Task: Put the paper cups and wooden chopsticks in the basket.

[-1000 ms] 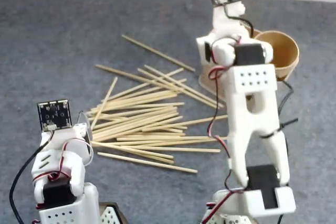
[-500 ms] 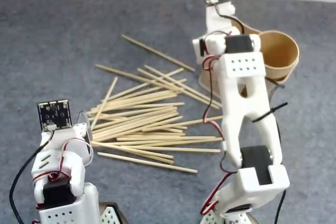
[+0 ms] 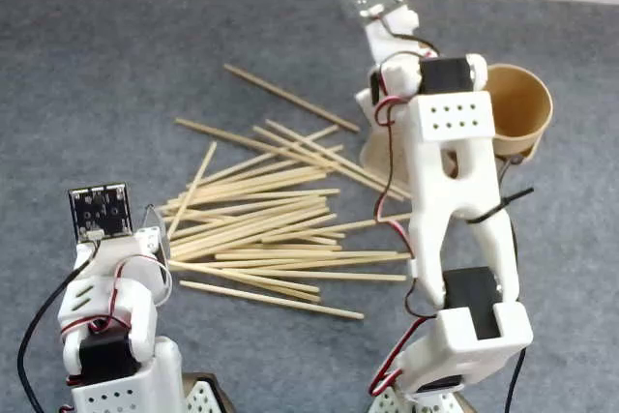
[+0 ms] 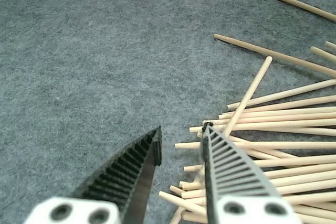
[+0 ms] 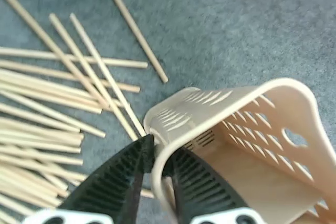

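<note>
Pinches the rim of the beige slotted plastic basket (image 5: 252, 129) in the right gripper (image 5: 157, 148) (one finger inside). Hangs the left gripper (image 4: 182, 129), spread, over pale wooden chopsticks (image 3: 271, 229) strewn beside the basket, with the brown paper cup (image 3: 522, 99) at the basket's other side.

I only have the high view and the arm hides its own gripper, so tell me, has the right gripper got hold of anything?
Observer: Yes. The right gripper is shut on the rim of the basket, one finger inside the wall and one outside.
Operator: And the left one, is it carrying a stick?
Observer: No. The left gripper is open and holds nothing. One finger is over the ends of the chopsticks, the other over bare carpet.
</note>
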Motion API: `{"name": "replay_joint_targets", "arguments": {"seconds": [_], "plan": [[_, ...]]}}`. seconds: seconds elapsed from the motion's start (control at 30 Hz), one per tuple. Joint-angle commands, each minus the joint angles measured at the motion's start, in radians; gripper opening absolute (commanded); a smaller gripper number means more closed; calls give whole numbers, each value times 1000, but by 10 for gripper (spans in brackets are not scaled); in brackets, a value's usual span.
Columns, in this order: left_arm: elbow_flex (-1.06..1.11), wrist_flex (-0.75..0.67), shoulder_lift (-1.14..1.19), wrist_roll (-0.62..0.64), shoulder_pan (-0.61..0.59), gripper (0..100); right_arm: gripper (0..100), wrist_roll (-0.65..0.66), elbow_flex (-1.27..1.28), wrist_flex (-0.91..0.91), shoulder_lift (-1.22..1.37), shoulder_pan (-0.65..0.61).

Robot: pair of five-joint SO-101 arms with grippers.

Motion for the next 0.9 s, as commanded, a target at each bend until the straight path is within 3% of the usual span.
{"name": "replay_joint_targets", "arguments": {"seconds": [0.0,0.2,0.37,0.6,0.87], "plan": [[-4,-21,-10,11,-8,140,6,40,-65,47,-19,-4],[-4,-21,-10,11,-8,140,6,127,-64,131,-19,-21],[-4,-21,-10,11,-8,140,17,123,-77,136,-21,-24],[-4,-21,-10,9,-8,141,239,17,-254,223,-21,-25],[-4,-21,-10,11,-8,143,200,-25,-584,315,-54,-48]]}}
